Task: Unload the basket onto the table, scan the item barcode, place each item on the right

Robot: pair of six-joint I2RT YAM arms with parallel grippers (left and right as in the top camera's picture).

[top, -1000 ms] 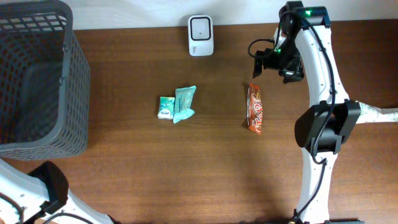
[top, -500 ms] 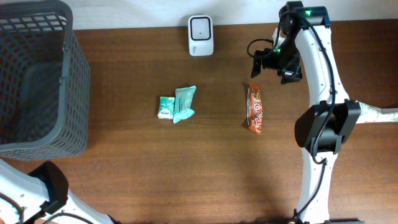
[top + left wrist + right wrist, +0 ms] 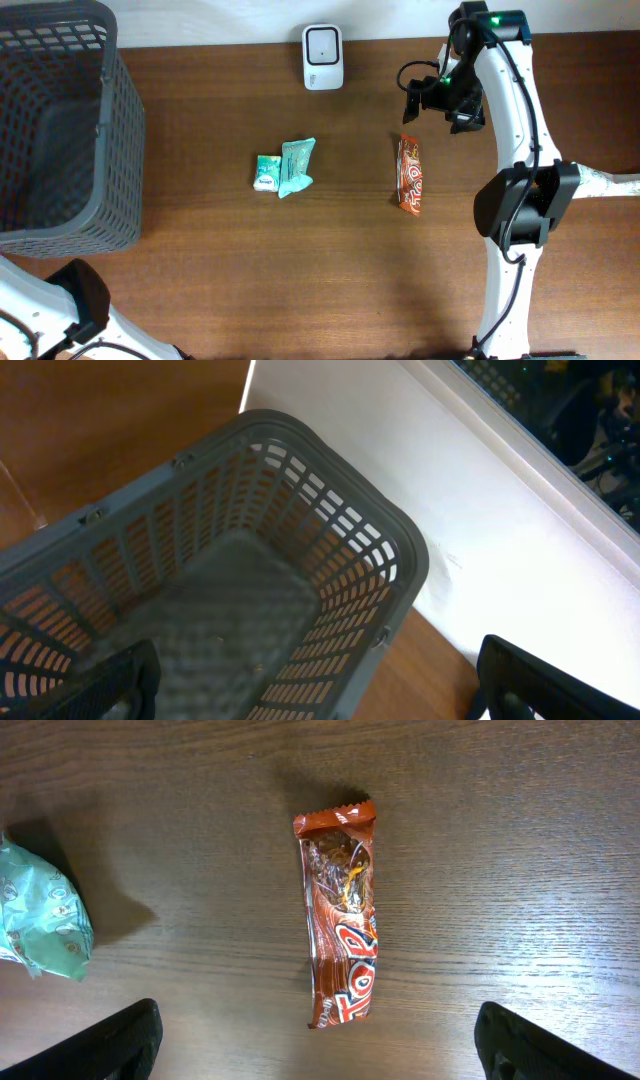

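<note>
A red-brown snack bar (image 3: 410, 175) lies lengthwise on the wooden table, right of centre. My right gripper (image 3: 438, 98) hangs open above the table just behind the bar's far end. In the right wrist view the bar (image 3: 340, 915) lies ahead of the right gripper (image 3: 318, 1055), between its wide-spread fingers, untouched. The white barcode scanner (image 3: 322, 57) stands at the back edge, left of that gripper. My left gripper (image 3: 315, 690) is open and holds nothing, looking down on the grey basket (image 3: 300, 590).
A teal packet (image 3: 296, 167) and a smaller teal-and-white one (image 3: 266, 173) lie at the table's centre; the teal packet (image 3: 40, 915) also shows in the right wrist view. The grey basket (image 3: 60, 130) fills the back left corner. The left arm's base (image 3: 70, 300) sits bottom left.
The right gripper has crept very slightly toward the back left. The items, the scanner and the basket have not moved.
</note>
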